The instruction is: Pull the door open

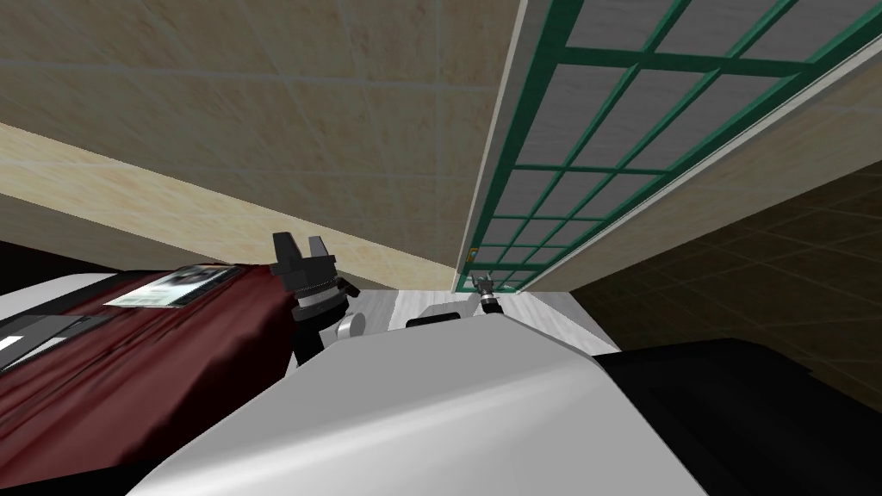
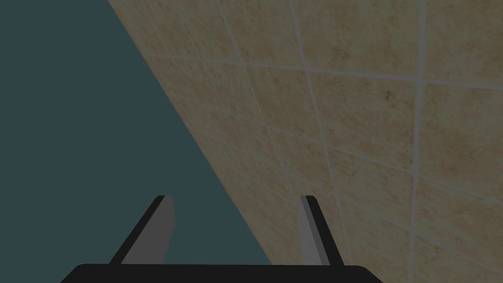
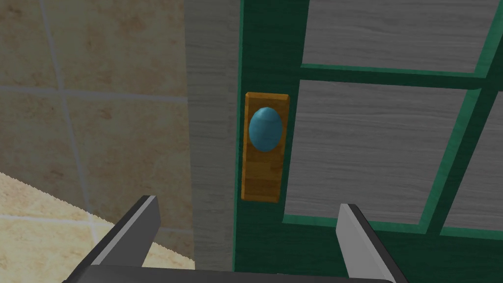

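A beige tiled wall [image 1: 301, 103] meets a green-framed door [image 3: 383, 142] with grey panels, a pale grey jamb [image 3: 211, 123] standing between them. The right gripper [image 3: 248, 204] faces the door's edge, fingers spread wide, holding and touching nothing. Straight ahead of it, apart from both fingertips, an orange-brown plate [image 3: 263, 182] carries a blue oval knob [image 3: 265, 128], just beside the jamb. Open space separates claw and knob. The left gripper [image 1: 301, 245], raised beside a dark red cover [image 1: 129, 379], is likewise spread and empty.
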`<state>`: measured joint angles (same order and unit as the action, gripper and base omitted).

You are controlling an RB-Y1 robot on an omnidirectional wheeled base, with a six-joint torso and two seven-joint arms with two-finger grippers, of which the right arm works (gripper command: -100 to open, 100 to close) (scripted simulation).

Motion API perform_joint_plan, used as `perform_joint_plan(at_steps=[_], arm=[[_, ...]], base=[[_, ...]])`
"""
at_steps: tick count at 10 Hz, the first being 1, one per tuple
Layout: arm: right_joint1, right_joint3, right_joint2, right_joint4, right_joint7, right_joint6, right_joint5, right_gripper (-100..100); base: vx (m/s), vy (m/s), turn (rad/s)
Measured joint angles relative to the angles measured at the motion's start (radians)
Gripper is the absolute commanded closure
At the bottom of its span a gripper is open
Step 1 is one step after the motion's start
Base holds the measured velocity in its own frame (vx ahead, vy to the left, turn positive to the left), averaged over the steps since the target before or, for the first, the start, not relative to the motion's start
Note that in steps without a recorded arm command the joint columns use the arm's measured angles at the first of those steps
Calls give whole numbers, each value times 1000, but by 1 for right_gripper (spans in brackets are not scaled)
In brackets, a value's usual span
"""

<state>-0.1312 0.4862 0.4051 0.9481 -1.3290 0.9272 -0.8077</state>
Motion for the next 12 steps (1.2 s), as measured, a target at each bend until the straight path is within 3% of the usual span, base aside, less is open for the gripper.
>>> perform_joint_plan(at_steps=[4,11,12], arm=[[16,20,12,-53,-47,19,-29,-100],[5,-25,53,-110,-111,41,-53,-100],[-1,-21,51,-112,-114,45,-51,100]], base=[[103,-5,37],[179,-11,104],[-30,12,15]])
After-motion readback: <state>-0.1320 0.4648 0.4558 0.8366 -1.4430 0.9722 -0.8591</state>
